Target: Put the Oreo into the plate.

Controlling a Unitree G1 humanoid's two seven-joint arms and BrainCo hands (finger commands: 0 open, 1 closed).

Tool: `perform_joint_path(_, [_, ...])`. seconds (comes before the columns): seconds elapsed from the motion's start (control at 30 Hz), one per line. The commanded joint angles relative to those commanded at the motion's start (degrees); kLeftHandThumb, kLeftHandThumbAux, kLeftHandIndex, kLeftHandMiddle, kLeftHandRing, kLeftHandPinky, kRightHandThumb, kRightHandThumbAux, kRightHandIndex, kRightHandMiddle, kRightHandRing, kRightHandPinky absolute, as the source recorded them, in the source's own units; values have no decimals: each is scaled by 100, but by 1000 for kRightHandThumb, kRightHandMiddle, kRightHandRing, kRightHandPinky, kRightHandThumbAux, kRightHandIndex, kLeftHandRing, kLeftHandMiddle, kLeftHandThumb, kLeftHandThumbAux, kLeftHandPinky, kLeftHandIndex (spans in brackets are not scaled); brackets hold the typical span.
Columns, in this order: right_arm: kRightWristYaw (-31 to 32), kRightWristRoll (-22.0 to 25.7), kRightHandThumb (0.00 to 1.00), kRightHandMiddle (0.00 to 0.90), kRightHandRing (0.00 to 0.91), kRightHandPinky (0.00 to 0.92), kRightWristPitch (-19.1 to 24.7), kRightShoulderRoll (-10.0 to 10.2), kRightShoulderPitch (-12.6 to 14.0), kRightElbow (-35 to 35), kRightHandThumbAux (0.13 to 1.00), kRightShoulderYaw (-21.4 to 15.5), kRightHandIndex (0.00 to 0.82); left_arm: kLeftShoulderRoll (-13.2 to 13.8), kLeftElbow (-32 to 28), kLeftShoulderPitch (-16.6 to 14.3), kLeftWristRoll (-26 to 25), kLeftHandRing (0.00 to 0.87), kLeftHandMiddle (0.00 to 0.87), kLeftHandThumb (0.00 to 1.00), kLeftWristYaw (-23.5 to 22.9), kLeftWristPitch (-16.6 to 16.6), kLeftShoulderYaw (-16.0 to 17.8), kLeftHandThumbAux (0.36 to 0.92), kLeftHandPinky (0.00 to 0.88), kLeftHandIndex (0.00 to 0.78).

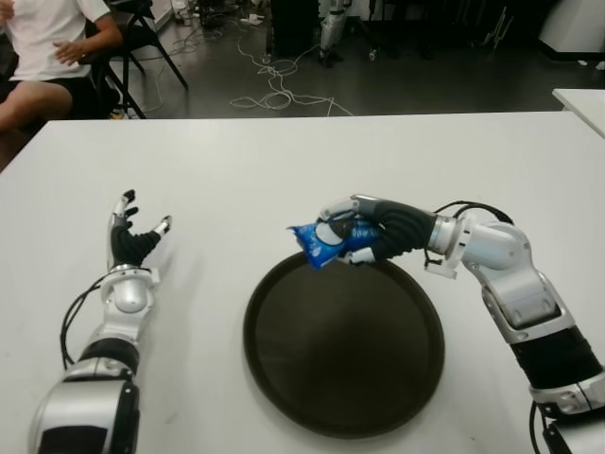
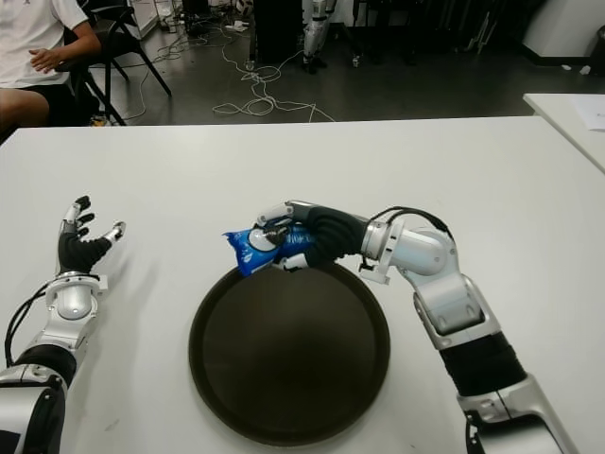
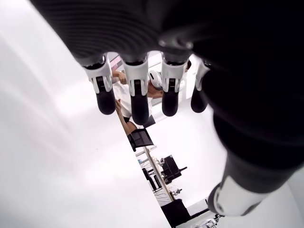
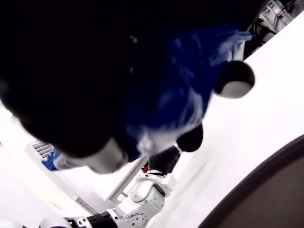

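Note:
A blue Oreo packet (image 1: 324, 241) is clasped in my right hand (image 1: 354, 232), whose fingers curl around it above the far rim of the dark round plate (image 1: 343, 345). The packet's free end sticks out to the left, past the hand. Up close in the right wrist view, the blue wrapper (image 4: 190, 90) sits between the dark fingers, with the plate's edge (image 4: 266, 190) below. My left hand (image 1: 135, 236) shows at the left on the white table (image 1: 284, 170), fingers spread and holding nothing.
A person in a white shirt (image 1: 43, 38) sits on a chair beyond the table's far left corner. Cables (image 1: 274, 80) lie on the floor behind the table. Another white table edge (image 1: 581, 99) shows at the far right.

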Motion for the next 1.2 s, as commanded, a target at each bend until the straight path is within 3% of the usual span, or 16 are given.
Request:
perform_joint_path(0.37, [-130, -164, 4, 887, 904, 908, -209, 13, 43, 78, 811, -14, 756, 20, -11, 4, 61, 116, 122, 29, 33, 9, -38, 761, 119, 76])
perform_joint_path(0.6, [-279, -271, 60, 887, 905, 911, -7, 12, 60, 22, 823, -1, 729, 18, -8, 3, 58, 119, 122, 24, 15, 34, -36, 767, 120, 75])
perform_joint_path(1.2, [-798, -911, 254, 864, 878, 883, -72, 43, 4, 271, 822, 73, 741, 19, -2, 3, 65, 108, 120, 20, 44, 42, -33, 751, 101, 72])
